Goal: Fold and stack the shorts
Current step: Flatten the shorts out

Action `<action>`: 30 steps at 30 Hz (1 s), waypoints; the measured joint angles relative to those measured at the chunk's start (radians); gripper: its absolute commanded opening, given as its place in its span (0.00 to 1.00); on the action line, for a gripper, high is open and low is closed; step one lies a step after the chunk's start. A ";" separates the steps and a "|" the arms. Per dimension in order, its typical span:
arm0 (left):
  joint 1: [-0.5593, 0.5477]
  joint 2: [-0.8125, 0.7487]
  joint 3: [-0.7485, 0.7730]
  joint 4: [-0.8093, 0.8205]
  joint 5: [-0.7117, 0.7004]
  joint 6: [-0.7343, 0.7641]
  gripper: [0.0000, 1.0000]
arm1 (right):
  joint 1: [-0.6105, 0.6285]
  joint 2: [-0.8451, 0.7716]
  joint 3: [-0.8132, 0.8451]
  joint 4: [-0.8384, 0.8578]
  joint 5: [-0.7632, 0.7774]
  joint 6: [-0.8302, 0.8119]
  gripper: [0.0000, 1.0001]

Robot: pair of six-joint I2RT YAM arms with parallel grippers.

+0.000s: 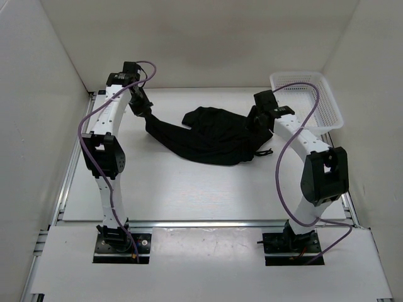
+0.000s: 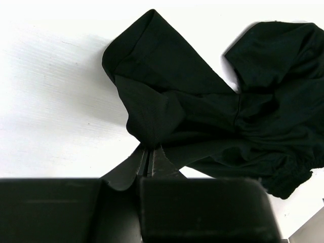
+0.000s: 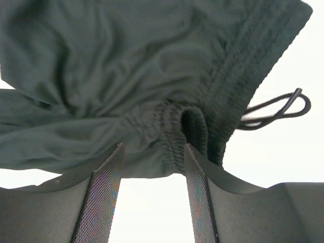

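Black shorts [image 1: 211, 135] crumpled, one leg stretched out; left gripper [image 2: 150, 154] pinching leg fabric; right gripper [image 3: 152, 172] spread around waistband [image 3: 174, 134], possibly touching.

Bright even overhead light, soft shadows; wrist views overexposed, blown-out white table [image 2: 50, 101].

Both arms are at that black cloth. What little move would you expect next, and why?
Probably the right gripper closing on the gathered waistband of the soft black fabric shorts. Its fingers stand open at the band, while the left gripper pinches a leg fold; the crumpled shorts need both held to spread.
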 measured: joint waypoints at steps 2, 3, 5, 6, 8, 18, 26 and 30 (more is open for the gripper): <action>0.000 0.000 -0.004 0.000 0.000 0.001 0.10 | 0.006 0.018 0.000 -0.009 -0.006 0.000 0.59; 0.000 0.000 -0.006 -0.002 0.000 0.002 0.10 | 0.009 0.024 0.000 -0.009 -0.006 -0.001 0.59; 0.000 0.000 -0.010 -0.001 0.000 0.002 0.10 | 0.011 0.044 0.002 -0.009 -0.004 -0.001 0.59; 0.000 0.000 -0.012 0.000 0.001 0.003 0.10 | 0.014 0.061 0.008 -0.013 0.000 -0.002 0.59; 0.000 0.000 -0.021 0.000 0.001 0.003 0.10 | 0.016 0.104 0.027 -0.024 0.007 -0.004 0.59; 0.000 -0.001 -0.037 -0.004 0.001 0.003 0.10 | 0.021 0.179 0.026 -0.014 0.003 -0.011 0.00; 0.025 -0.001 0.063 -0.066 0.013 0.011 0.10 | -0.016 0.173 0.209 0.002 -0.053 -0.089 0.00; 0.091 -0.034 0.133 -0.072 0.040 0.022 0.10 | -0.074 0.047 0.262 0.047 -0.097 -0.143 0.00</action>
